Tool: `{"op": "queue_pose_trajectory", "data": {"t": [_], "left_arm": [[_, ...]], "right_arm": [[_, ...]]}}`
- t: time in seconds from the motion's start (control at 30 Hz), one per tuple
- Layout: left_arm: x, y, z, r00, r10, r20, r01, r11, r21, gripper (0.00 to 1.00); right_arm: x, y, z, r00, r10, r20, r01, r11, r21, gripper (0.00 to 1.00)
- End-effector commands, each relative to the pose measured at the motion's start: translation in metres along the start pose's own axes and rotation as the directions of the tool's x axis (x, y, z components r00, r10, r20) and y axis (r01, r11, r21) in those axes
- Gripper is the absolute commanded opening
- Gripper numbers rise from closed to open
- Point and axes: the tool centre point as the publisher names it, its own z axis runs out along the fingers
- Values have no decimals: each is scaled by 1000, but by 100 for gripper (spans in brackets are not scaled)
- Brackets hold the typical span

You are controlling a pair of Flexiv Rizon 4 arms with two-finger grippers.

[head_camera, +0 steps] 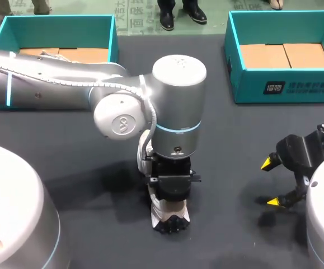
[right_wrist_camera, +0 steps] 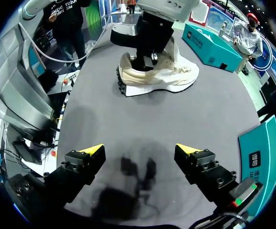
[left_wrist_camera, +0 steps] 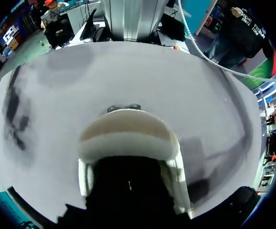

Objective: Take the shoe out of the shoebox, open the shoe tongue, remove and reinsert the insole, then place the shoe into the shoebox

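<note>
The cream mesh sneaker with a dark sole (head_camera: 163, 214) stood near the middle of the dark grey surface's (head_camera: 234, 129) robot-side edge, the left gripper (head_camera: 172, 190) planted in its opening, its state impossible to tell, while the right gripper (head_camera: 271, 182) hung spread and empty near the right edge.

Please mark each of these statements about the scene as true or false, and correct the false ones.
1. The shoe stands on the table. True.
2. The right pincer grips the shoe. False: it is open and empty, over bare table, apart from the shoe.
3. The left pincer reaches down into the shoe's opening. True.
4. The right box holds a second shoe. False: only its cardboard floor shows.
5. The shoe is black all over. False: the upper is cream-white, with a dark sole.
</note>
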Motion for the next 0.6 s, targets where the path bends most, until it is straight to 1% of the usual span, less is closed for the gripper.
{"op": "queue_pose_trajectory", "data": {"t": [0.03,0.17,0.23,0.27,0.37,0.5,0.6], "left_arm": [[3,8,-3,1000,-6,3,6,1000,-6,0],[8,2,-28,1000,3,16,-3,1000,10,0],[7,-3,-39,1000,3,7,-3,1000,3,0],[7,-5,-43,1000,6,-21,-6,1000,-1,0],[4,-8,-51,1000,0,-32,-1,999,-37,0],[3,-6,-60,1000,-7,-29,5,998,-58,0],[3,-5,-63,999,-26,-39,23,996,-89,0]], "right_arm": [[3,0,-1,1000,0,4,0,1000,1,100],[3,0,-1,1000,0,4,0,1000,1,100],[3,0,-1,1000,0,4,0,1000,1,100],[3,0,-1,1000,0,4,0,1000,1,100],[3,0,-1,1000,0,4,0,1000,1,100],[3,0,-1,1000,0,4,0,1000,1,100],[3,0,-1,1000,0,4,0,1000,1,100]]}}
